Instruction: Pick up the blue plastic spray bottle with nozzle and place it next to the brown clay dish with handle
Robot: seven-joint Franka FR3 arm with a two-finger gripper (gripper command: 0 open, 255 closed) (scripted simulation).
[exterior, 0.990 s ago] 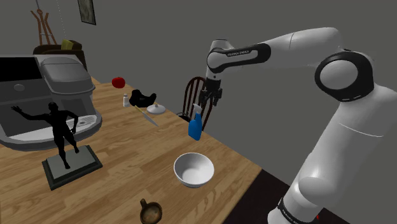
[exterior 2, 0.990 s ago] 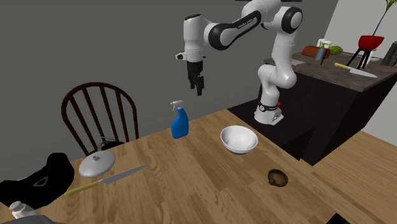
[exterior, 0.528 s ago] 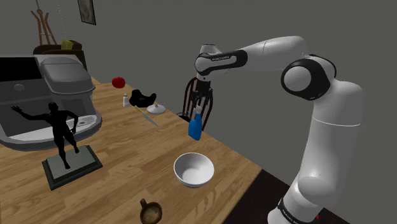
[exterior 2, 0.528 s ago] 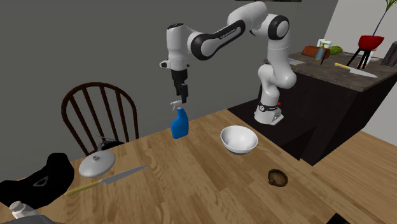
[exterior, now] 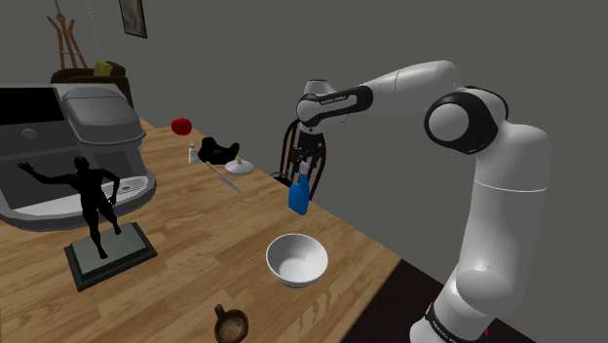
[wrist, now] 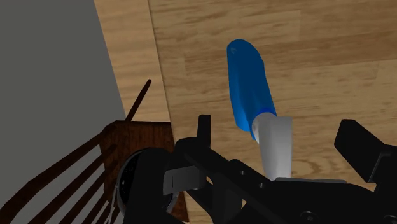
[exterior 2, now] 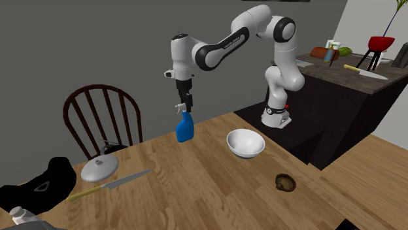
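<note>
A blue spray bottle (exterior: 298, 196) (exterior 2: 184, 129) with a pale nozzle stands upright on the wooden table (exterior: 195, 234), near the edge by the chair. My gripper (exterior: 311, 166) (exterior 2: 187, 104) hangs straight over it, open. In the wrist view the gripper (wrist: 280, 137) has its fingers on either side of the nozzle (wrist: 275, 143) without touching it, and the blue body (wrist: 249, 89) reaches away beyond them. The small brown dish with a handle (exterior: 232, 324) (exterior 2: 285, 182) sits far from the bottle, near the table's front edge.
A white bowl (exterior: 297, 260) (exterior 2: 246, 142) stands between the bottle and the dish. A wooden chair (exterior 2: 101, 117) is behind the table edge. Farther off lie a lid (exterior 2: 99, 168), a knife (exterior 2: 108, 185), a dark statue (exterior: 95, 209) and a coffee machine (exterior: 68, 146).
The gripper has swung toward the shoulder view's left and come down, from beside and above the bottle to right over its nozzle. The bottle has not moved.
</note>
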